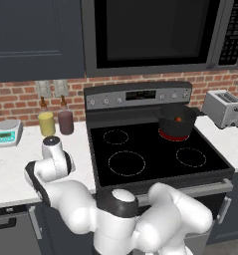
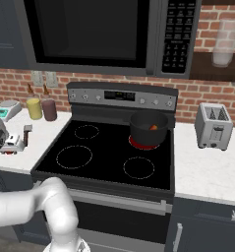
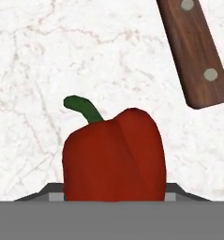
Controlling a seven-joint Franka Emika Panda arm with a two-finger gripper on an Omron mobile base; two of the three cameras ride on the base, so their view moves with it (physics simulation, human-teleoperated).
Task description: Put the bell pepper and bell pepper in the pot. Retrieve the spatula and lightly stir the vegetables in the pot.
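While the pot sits on the stove's back right burner with one orange-red bell pepper inside, the second, dark red bell pepper lies on the white marble table left of the stove. Spatula: brown riveted handle on the table, near that pepper, apart from it. Yellow and maroon jars, a scale and a toaster stand around. Arm folded low over the left table, hand pointing down. Pincer: jaws astride the pepper; actual clamping cannot be told.
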